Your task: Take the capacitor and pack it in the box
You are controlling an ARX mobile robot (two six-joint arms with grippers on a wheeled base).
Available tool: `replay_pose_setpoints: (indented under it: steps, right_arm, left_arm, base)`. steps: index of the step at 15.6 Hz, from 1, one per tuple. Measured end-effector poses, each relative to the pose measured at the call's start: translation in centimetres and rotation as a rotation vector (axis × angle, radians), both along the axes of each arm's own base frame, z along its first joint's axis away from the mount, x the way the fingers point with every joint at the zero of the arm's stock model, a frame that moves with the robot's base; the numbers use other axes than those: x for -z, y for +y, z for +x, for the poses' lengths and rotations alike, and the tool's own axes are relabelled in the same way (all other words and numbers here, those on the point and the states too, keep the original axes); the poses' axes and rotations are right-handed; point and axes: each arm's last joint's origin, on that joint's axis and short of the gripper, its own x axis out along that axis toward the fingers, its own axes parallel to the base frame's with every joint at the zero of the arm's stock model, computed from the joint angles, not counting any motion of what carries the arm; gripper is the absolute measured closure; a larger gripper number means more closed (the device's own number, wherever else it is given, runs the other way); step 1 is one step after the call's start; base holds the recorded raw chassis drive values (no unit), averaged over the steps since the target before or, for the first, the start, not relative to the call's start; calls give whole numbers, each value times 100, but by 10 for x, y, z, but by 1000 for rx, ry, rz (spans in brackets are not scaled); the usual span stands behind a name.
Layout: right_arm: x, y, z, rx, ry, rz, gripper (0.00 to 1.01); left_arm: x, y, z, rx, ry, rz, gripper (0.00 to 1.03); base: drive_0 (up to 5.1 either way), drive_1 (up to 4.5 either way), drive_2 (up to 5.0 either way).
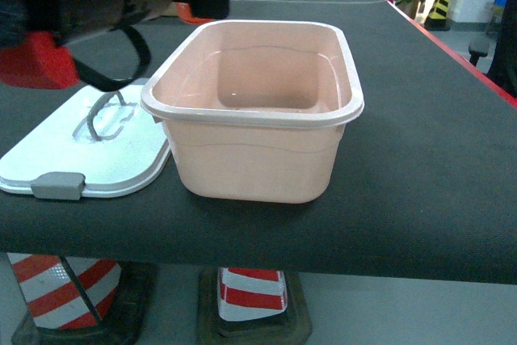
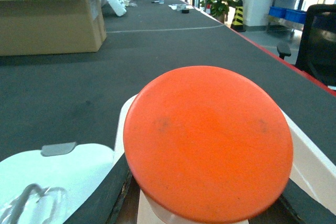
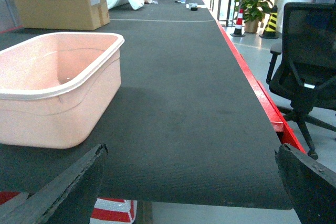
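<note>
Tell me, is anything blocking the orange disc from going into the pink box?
Nothing visible does. The lid is off and lies flat on the table beside the box, whose top is open and whose inside looks bare. In the left wrist view the orange disc is already over the box's opening.

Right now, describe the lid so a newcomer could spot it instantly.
On the dark table stands a peach-pink tub. Flat against its left side lies the lid: white, with a grey handle on top and a grey clip on the near edge.
</note>
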Motion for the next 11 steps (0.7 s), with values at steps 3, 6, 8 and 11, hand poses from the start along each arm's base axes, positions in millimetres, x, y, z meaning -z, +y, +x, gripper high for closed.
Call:
replay_pose_setpoints:
  steps: [3,6,8,11]
  right_arm:
    - [0,0,0,0,0,0,3]
    - [0,0,0,0,0,0,3]
    - [0,0,0,0,0,0,3]
    - [0,0,0,0,0,0,3]
  left_arm:
    - [10,-18,16,23,7,-2,34]
    - [8,-15,13,37,-4,-14,3]
    - [0,11,-4,32,3,-15,5]
    - [-41,100,-37,-89,-79,-15,5]
  base:
    - [0,0,0]
    - [0,0,0]
    - [0,0,0]
    - [0,0,0]
